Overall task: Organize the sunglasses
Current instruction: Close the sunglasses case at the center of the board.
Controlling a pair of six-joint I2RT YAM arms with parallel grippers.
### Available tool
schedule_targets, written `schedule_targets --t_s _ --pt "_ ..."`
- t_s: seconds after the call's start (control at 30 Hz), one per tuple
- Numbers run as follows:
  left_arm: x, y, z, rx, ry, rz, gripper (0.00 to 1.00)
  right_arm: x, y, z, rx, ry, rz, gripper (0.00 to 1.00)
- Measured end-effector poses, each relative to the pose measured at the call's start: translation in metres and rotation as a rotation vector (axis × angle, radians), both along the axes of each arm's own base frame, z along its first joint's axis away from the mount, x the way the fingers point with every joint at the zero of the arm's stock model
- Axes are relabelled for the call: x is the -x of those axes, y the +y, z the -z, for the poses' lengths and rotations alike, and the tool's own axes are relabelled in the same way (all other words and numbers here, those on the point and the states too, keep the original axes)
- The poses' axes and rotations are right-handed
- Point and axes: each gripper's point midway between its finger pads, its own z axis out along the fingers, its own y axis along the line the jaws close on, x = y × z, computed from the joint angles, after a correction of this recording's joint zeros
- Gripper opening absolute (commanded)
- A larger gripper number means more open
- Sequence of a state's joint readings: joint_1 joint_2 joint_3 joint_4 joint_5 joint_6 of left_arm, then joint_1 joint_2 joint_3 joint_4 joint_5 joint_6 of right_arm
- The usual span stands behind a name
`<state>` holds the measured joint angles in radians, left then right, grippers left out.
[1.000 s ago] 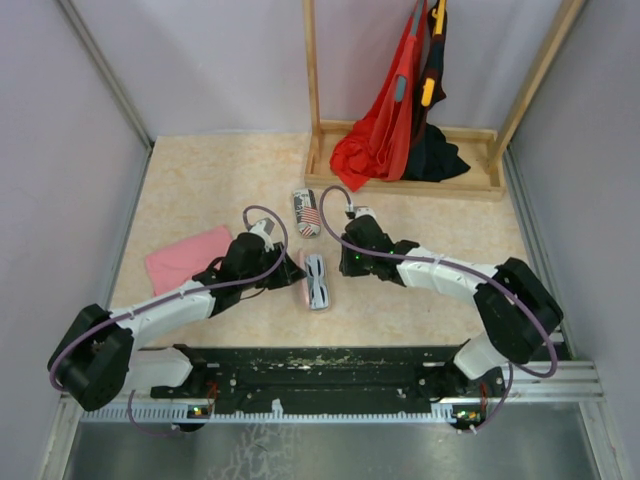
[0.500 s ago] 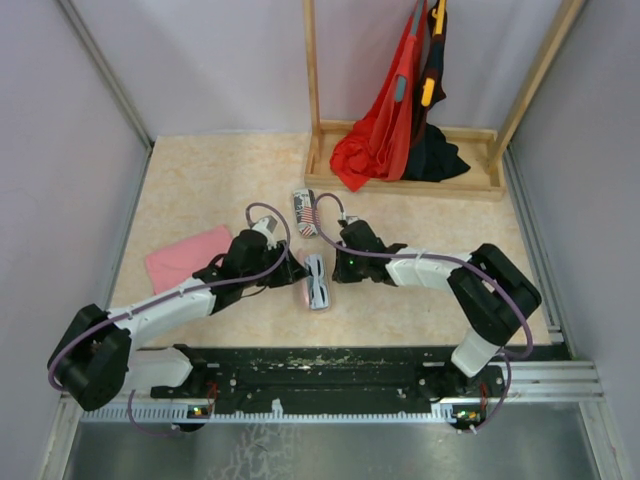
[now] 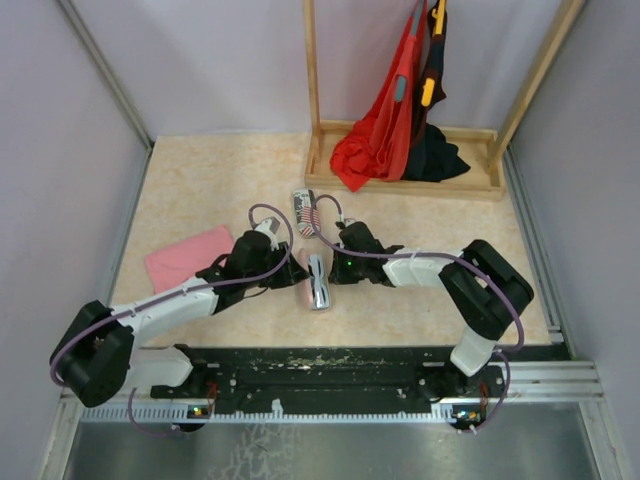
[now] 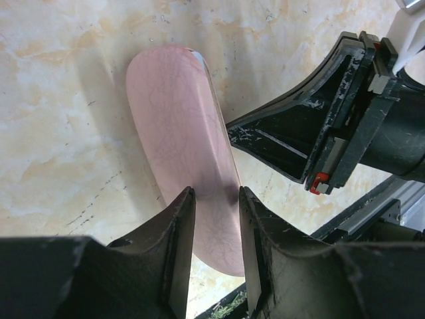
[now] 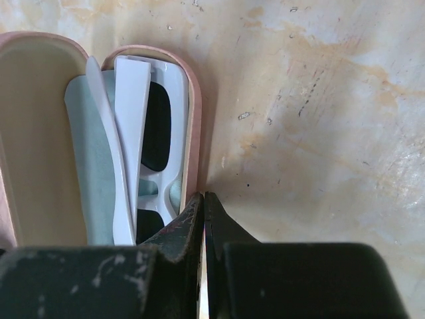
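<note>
The right tool (image 3: 326,251), fingers pressed together, has slid up against the open pink case (image 5: 194,133) holding the white sunglasses (image 5: 143,143), while the left tool (image 4: 214,226) narrowly straddles its lid, so closing looks near.

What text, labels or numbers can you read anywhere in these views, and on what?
None readable.
Small flag-printed glasses case: stars-and-stripes pattern only, no legible words.
Open pink oblong glasses case holding the white-framed dark-lens sunglasses: no visible marking.
Both claws: no readable labels.
</note>
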<state>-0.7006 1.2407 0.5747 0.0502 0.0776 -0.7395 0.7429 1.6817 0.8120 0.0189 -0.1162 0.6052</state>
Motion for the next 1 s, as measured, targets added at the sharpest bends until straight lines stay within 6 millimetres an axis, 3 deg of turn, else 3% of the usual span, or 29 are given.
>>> schedule_targets --t_s 0.47,0.67,0.8,0.9,1.0 --pt "-0.004 -0.003 0.004 -0.002 -0.004 -0.004 0.35 0.0 0.001 0.0 -0.006 0.003 -0.001 0.01" --pt "-0.01 -0.014 0.004 0.0 -0.015 0.004 0.34 -0.001 -0.001 0.0 -0.009 0.008 0.009 0.01" --pt "-0.009 -0.025 0.01 -0.002 -0.015 0.028 0.35 -0.002 0.0 0.0 -0.013 0.007 0.008 0.01" --pt "0.0 -0.027 0.027 -0.037 0.028 0.044 0.35 -0.002 0.004 -0.001 -0.029 0.008 0.004 0.01" --pt "0.0 -0.028 0.026 -0.036 0.024 0.047 0.35 -0.002 0.004 0.001 -0.033 0.005 0.008 0.03"
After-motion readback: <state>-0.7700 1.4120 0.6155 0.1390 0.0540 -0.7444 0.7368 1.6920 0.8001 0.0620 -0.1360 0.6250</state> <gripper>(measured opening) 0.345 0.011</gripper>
